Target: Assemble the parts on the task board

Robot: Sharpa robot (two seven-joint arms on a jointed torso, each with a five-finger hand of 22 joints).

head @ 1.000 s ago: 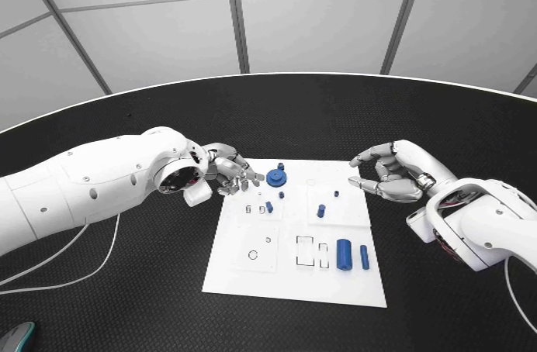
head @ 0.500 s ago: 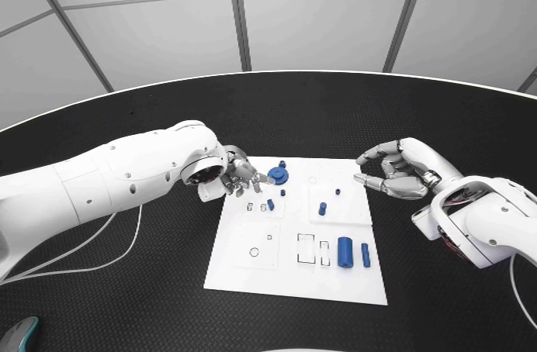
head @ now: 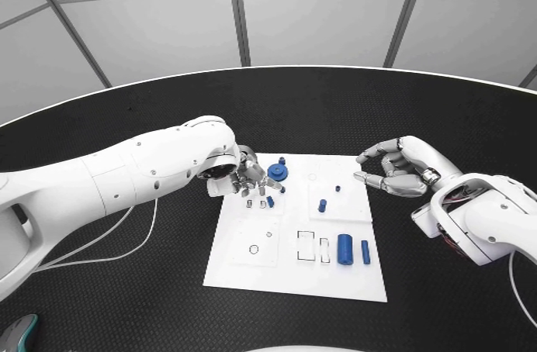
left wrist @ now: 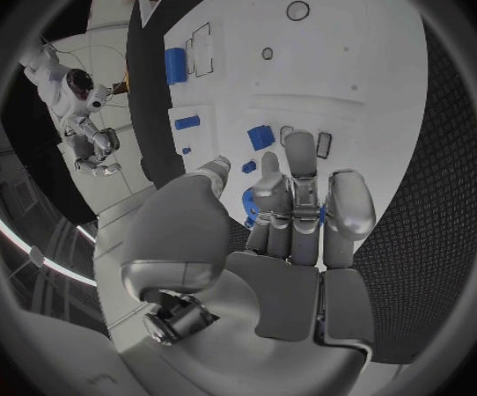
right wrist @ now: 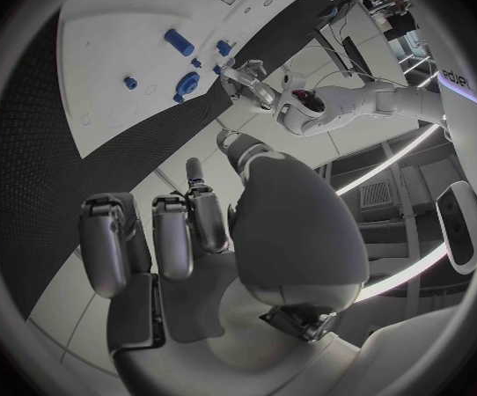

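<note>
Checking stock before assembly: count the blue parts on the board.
8: round part and a small piece behind it by the left hand, small piece and tiny piece at its fingertips, peg and stud mid-board, thick cylinder and slim cylinder at the near end. The hand may hide more.

- board (head: 293,278): white, thin black outlines on the slots
- parts: blue; round one (head: 276,173) at the far edge, two cylinders (head: 344,249) near right
- table (head: 134,305): black, fine diamond-grid texture
- arms (head: 123,177): white shells
- left hand (head: 247,179) and right hand (head: 394,171): silver
- cable (head: 84,251): white, on the table
</note>
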